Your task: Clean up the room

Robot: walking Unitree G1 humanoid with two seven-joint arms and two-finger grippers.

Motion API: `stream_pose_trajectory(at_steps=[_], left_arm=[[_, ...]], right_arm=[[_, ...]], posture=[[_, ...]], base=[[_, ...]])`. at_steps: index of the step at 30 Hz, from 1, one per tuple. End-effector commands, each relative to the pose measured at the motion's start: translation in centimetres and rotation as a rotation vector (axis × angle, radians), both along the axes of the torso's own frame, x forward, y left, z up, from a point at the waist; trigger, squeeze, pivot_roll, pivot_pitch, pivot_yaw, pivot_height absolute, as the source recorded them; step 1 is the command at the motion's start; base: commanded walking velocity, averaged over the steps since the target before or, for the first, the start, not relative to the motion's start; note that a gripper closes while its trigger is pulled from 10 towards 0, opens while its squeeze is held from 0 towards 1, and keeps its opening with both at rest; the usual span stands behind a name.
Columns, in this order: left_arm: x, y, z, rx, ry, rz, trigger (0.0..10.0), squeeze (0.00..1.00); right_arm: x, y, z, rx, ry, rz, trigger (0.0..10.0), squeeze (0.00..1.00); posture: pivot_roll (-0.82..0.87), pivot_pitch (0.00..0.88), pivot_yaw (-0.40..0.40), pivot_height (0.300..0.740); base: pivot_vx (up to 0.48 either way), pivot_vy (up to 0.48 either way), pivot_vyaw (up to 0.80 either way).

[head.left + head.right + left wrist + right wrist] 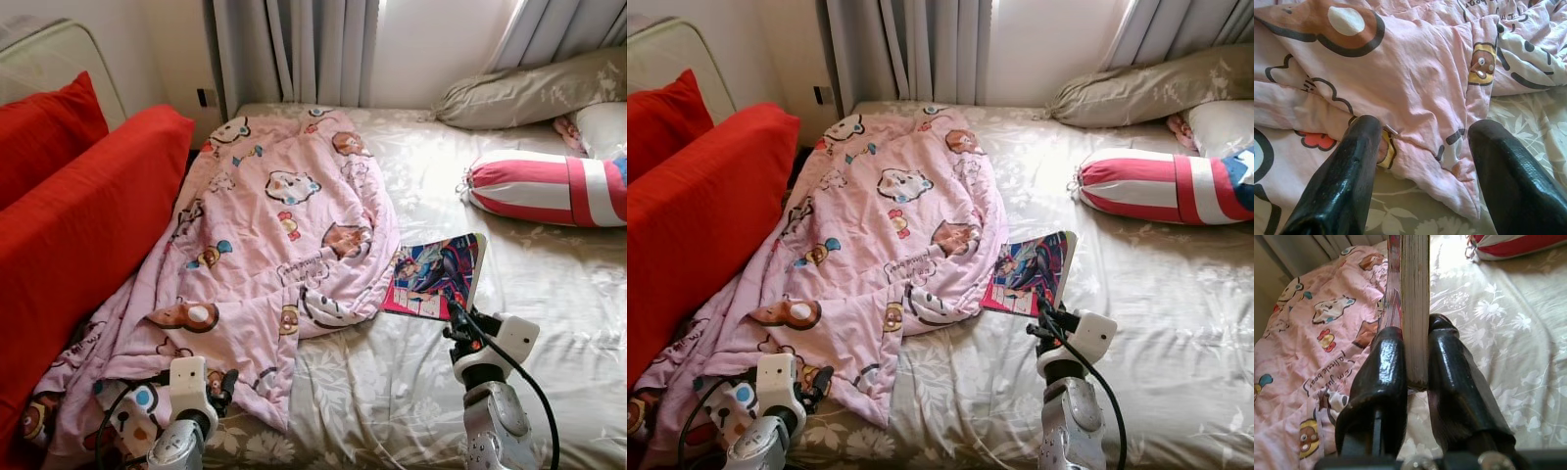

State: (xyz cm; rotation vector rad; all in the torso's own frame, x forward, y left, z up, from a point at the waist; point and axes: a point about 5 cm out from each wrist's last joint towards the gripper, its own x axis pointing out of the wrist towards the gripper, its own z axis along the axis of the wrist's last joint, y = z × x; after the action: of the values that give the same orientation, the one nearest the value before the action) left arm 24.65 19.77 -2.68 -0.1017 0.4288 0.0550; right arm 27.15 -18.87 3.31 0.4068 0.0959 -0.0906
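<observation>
Right claw (458, 315) clamps a colourful book (436, 274) by its near edge above the bed (549, 323).

The book's pages sit squeezed between the two black fingers (1378, 382), its far end tilted toward the pink cartoon blanket (274, 235) just beside it. The left claw (1420, 161) hovers with fingers spread wide and empty over the blanket's near corner. Red cushions (78, 215) line the bed's left side; a striped bolster (549, 186) lies near the pillows (529, 93).

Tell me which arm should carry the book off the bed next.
The right. Its hand is already clamped on the book, fingers either side of its pages. The left hand hangs open over the pink blanket's edge, well away from the book.
</observation>
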Motion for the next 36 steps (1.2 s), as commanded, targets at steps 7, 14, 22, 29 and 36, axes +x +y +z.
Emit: stream_pose_trajectory(at_steps=[7,14,22,29,36], left_arm=[[-0.3,-0.5,-0.5,0.007,0.02,-0.009,10.0,0.0],[-0.2,-0.5,-0.4,0.02,0.016,-0.013,10.0,0.0],[-0.3,-0.4,-0.4,0.028,0.012,-0.011,10.0,0.0],[-0.3,-0.4,-0.4,0.04,0.015,-0.017,10.0,0.0],[-0.2,-0.5,-0.4,0.044,0.011,-0.034,10.0,0.0]], right_arm=[[-0.7,0.4,-0.7,0.004,0.012,0.008,10.0,0.0],[-0.7,0.9,-0.8,-0.001,0.012,0.043,10.0,0.0],[-0.7,1.0,-0.9,-0.036,0.022,0.073,10.0,0.0],[-0.6,1.1,-0.6,-0.091,0.011,0.115,10.0,0.0],[-0.4,0.8,-0.3,-0.118,0.006,0.122,10.0,0.0]], posture=[[0.04,0.0,-0.039,0.74],[0.04,0.0,-0.037,0.74],[0.04,0.0,-0.038,0.74],[0.04,0.0,-0.037,0.74],[0.03,0.02,-0.034,0.74]], base=[[0.0,-0.463,-0.5],[0.0,-0.398,-0.07],[0.0,-0.346,0.0],[0.0,-0.34,0.42],[0.103,-0.339,0.0]])
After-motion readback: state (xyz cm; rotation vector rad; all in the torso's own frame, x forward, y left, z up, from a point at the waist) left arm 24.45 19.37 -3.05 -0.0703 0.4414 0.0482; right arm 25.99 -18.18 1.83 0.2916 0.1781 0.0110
